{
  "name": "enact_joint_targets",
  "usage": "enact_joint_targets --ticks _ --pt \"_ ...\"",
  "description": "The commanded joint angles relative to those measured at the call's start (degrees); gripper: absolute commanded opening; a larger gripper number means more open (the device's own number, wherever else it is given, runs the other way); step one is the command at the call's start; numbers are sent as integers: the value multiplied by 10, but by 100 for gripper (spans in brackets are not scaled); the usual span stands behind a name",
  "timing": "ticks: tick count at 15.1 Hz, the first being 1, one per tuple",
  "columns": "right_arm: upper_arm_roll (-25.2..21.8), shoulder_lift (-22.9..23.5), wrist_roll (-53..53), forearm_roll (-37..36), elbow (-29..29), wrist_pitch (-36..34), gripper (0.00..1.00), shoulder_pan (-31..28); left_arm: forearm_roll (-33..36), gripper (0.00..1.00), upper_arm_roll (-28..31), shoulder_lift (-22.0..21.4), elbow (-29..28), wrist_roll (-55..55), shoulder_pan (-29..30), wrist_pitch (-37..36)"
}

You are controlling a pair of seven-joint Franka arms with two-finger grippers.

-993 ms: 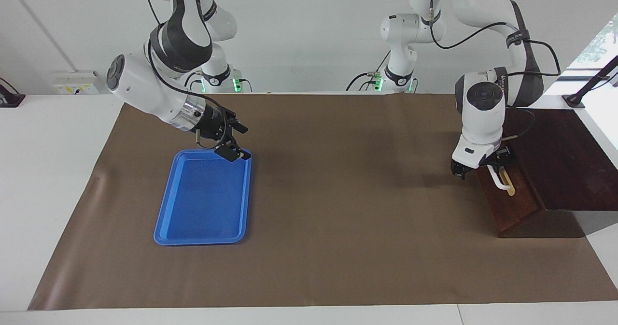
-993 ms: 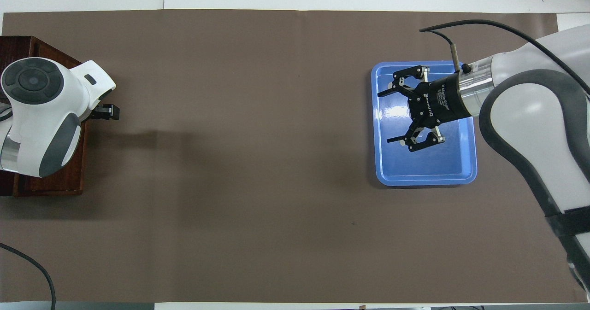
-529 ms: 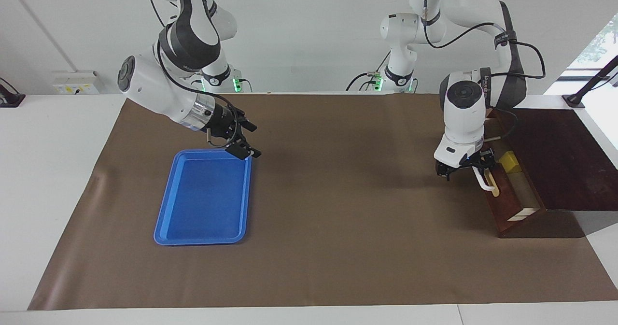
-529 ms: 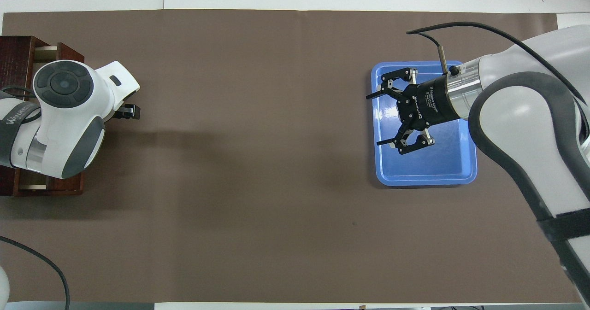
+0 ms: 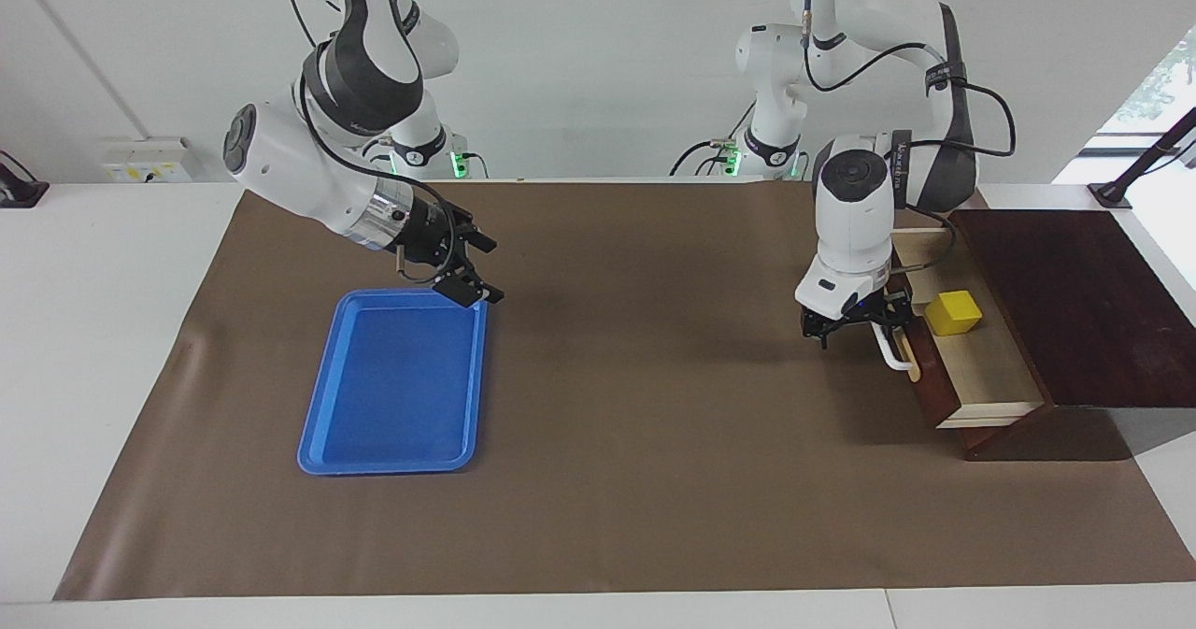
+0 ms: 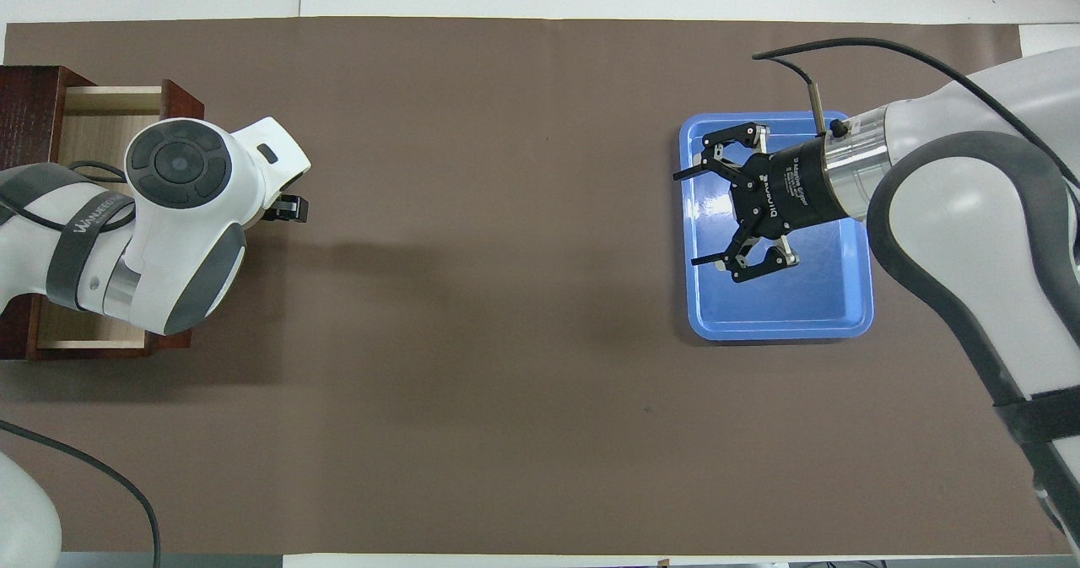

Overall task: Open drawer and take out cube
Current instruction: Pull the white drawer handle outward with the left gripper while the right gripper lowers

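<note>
Drawer (image 5: 981, 367) pulled well out, left claw (image 5: 855, 322) open at its white handle (image 5: 892, 349); yellow cube (image 5: 952, 312) exposed inside, not yet lifted. Right claw (image 5: 467, 285) spread, waiting over blue tray (image 5: 392, 423).

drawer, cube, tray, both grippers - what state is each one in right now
drawer: pulled open, pale interior showing
cube: inside the drawer, not held
left gripper: at the drawer's white handle
right gripper: open, empty, over the blue tray
blue tray: flat on the table, nothing in it
</note>
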Motion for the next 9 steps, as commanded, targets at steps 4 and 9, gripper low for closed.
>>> enact_joint_targets --ticks 4,9 --pt "2 8 -19 39 3 -10 100 -23 -39 100 1 -3 -6 -10 -35 -1" --pt "-1 51 -47 29 61 -25 100 -16 -48 100 1 -3 -6 -25 -45 0"
